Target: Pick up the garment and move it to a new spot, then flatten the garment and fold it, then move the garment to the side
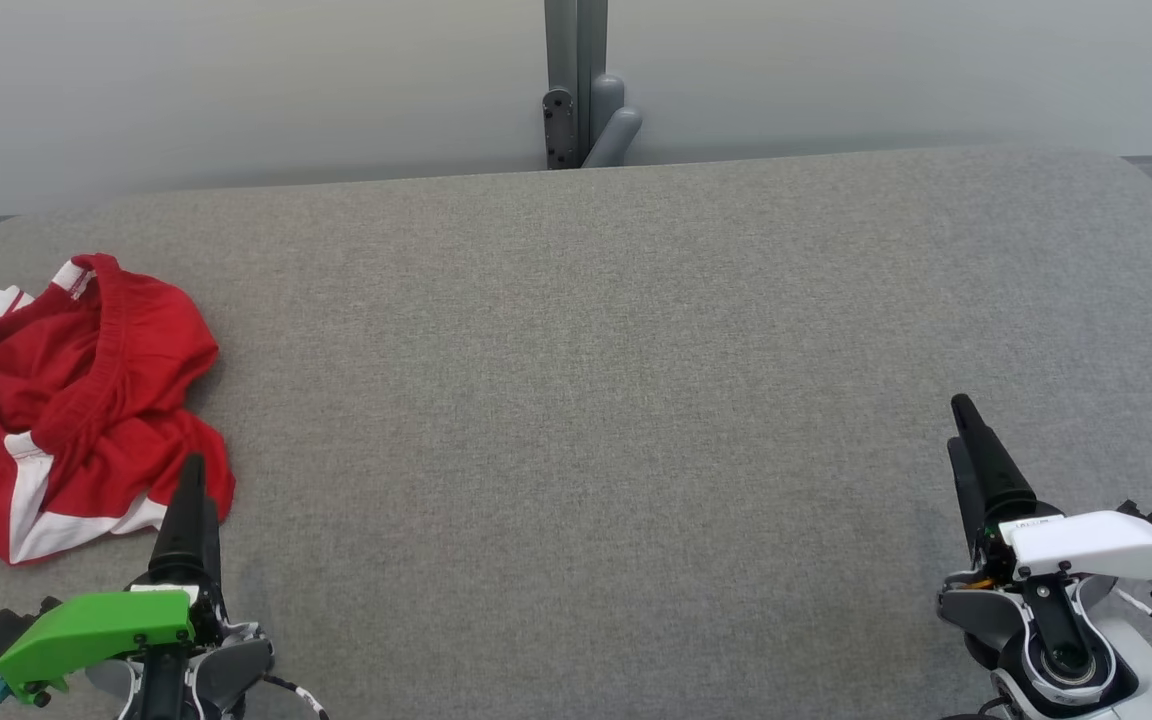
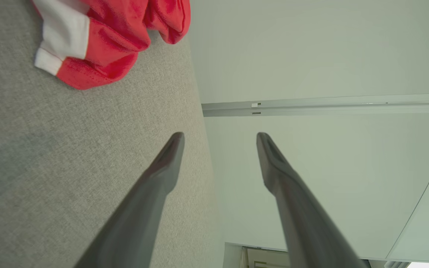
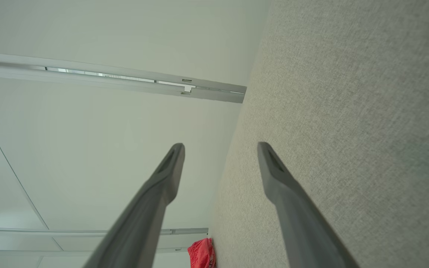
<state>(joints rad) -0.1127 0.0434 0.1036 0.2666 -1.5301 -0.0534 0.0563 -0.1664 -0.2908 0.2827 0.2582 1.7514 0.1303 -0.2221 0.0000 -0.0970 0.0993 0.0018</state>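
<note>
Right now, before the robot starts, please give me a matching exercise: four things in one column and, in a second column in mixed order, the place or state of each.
Column one:
1. red and white shorts
2. left gripper
3. right gripper
4. grey post

Column two:
A. open, with a white cover, lower right
B. behind the far edge of the grey table, in the middle
C. crumpled at the table's left side
D. open, with a green cover, near the shorts

Pairs: 1-C, 2-D, 3-A, 4-B.
</note>
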